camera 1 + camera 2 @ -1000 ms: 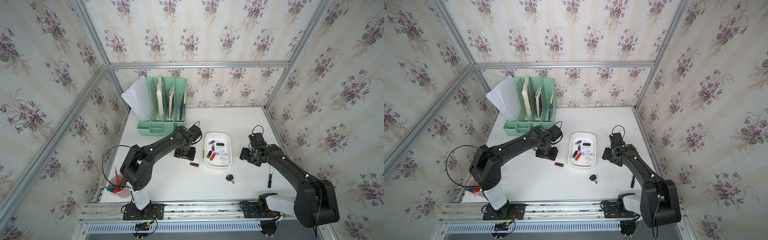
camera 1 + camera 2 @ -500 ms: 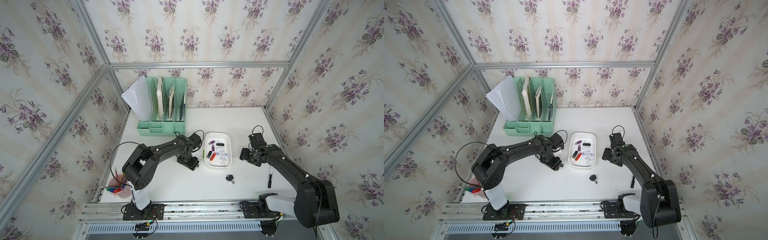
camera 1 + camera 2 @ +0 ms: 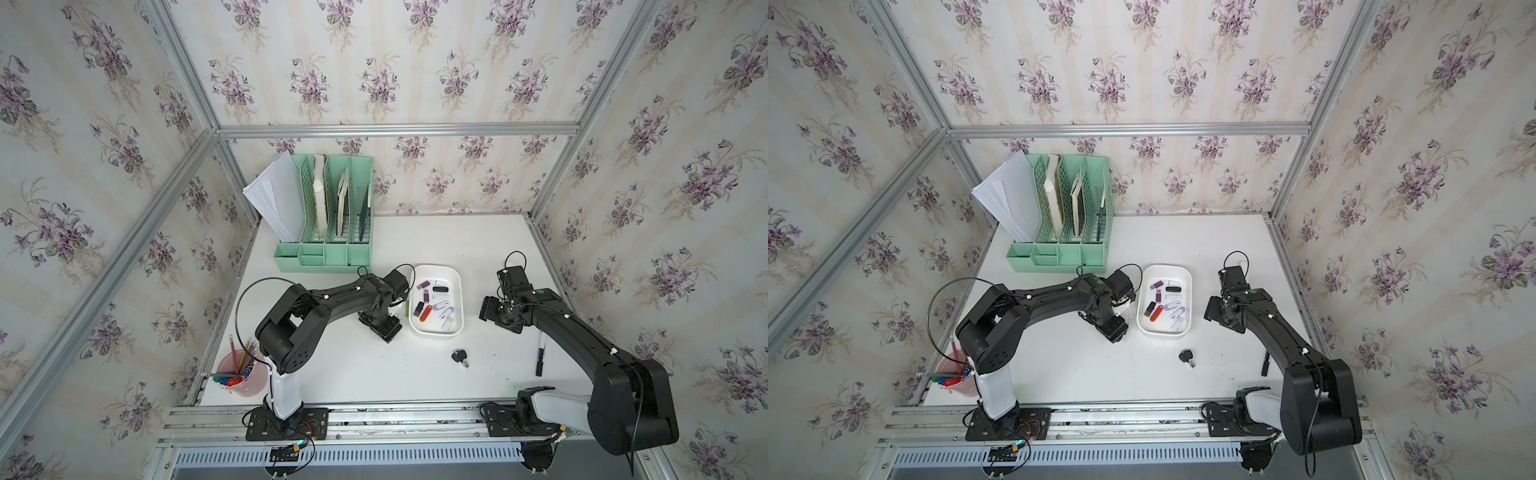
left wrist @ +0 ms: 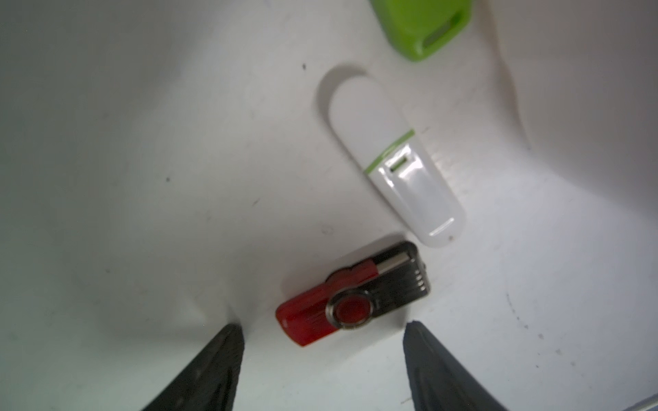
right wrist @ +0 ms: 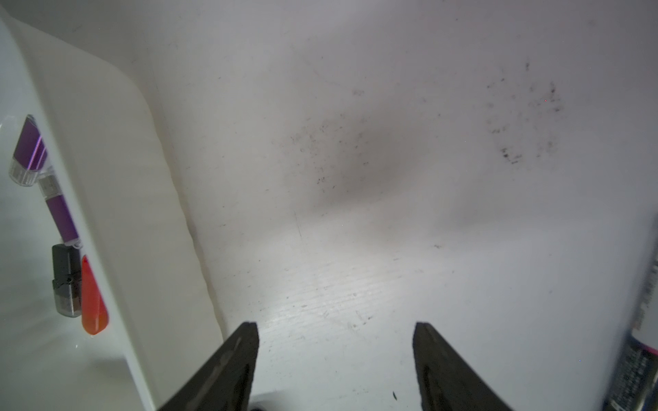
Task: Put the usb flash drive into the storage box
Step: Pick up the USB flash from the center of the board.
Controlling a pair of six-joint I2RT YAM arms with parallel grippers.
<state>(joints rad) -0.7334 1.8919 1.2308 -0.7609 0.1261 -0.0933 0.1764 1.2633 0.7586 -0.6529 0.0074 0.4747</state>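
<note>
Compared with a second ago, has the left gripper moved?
Yes. The left gripper has shifted away from the green file organizer, toward the front rail, alongside the storage box.

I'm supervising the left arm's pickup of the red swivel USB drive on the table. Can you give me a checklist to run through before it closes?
1. Left gripper open: ok.
2. Red drive centred between the fingers: not ok; it lies slanted, and its black end reaches past one fingertip in the left wrist view.
3. White drive clear of the red drive: cannot tell; their ends are very close.
4. Storage box has free floor: ok.
5. Right gripper out of the way, open over bare table beside the box: ok.
</note>
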